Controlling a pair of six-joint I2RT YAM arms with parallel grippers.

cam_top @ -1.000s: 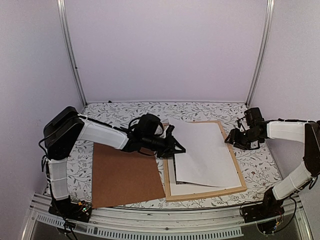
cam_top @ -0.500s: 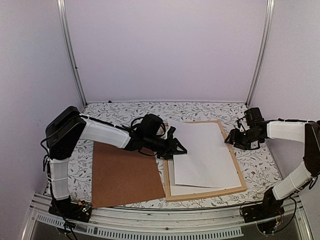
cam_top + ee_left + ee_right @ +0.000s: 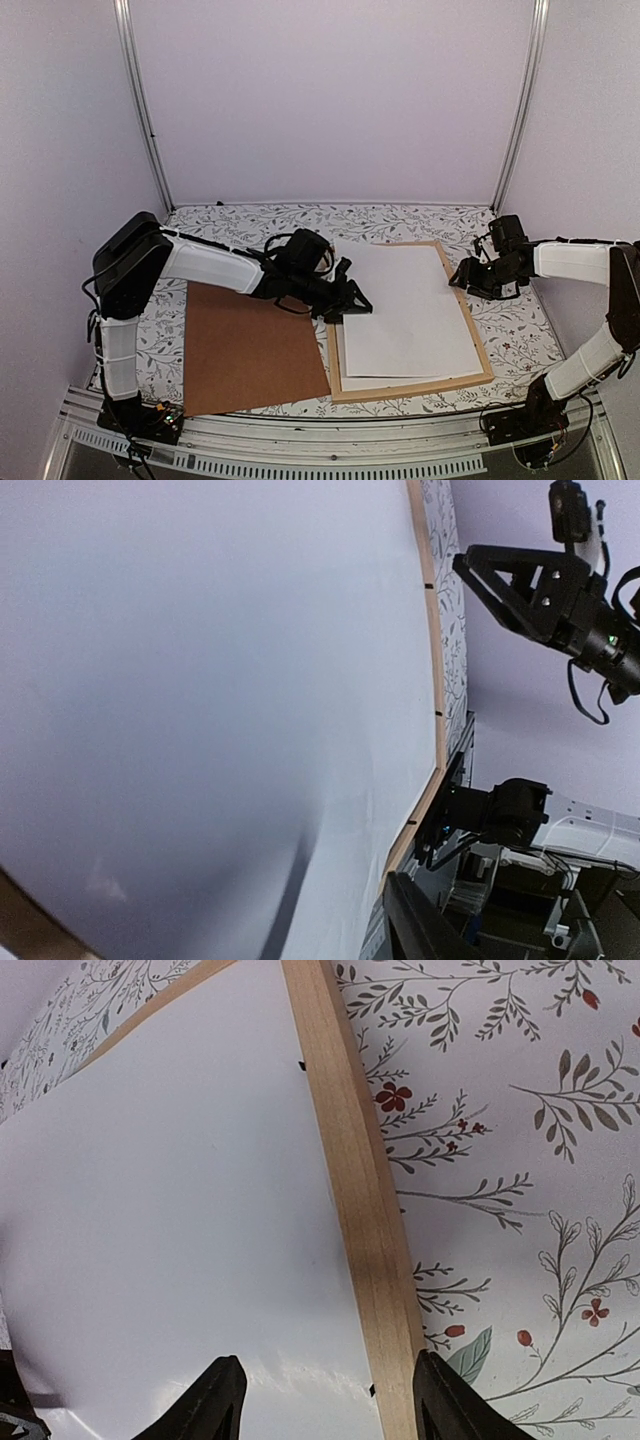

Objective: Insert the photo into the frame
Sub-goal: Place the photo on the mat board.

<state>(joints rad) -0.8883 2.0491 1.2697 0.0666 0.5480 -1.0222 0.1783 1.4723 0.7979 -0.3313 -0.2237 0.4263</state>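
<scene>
No legible text, label, brand, number or sign anywhere, plain white back of the photo (image 3: 405, 305) facing up, bare light wood on the frame (image 3: 410, 388), only leaf-and-flower print across the table (image 3: 250, 222)

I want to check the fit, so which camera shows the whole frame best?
Top external: the frame shows almost whole, the photo lying white-side-up in it. Left wrist shows parts of three bars; right wrist, one bar close up.

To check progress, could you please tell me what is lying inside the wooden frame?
The photo lies inside the frame, white back up, covering nearly all of it. Its printed side is hidden, but a strip of white backing shows beneath it.
</scene>
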